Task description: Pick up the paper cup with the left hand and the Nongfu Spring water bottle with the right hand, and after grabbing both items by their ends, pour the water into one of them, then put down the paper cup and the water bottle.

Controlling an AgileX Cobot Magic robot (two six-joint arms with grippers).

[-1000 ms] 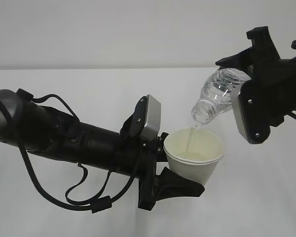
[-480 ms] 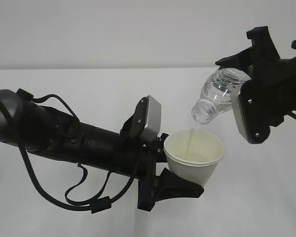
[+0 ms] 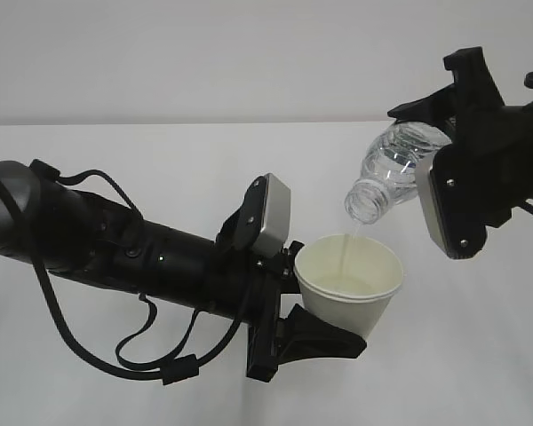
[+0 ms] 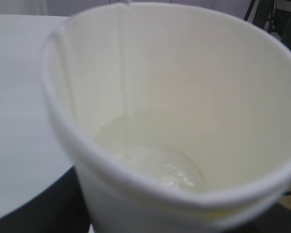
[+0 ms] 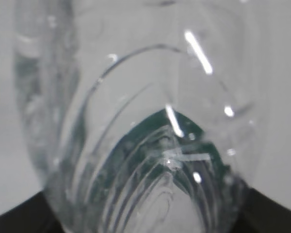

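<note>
Slightly fuller paper cup of water

Tilted clear bottle streaming water into white paper cup

bottle base hidden behind right hand, cup bottom cropped off, bottle close-up was blurry
</note>
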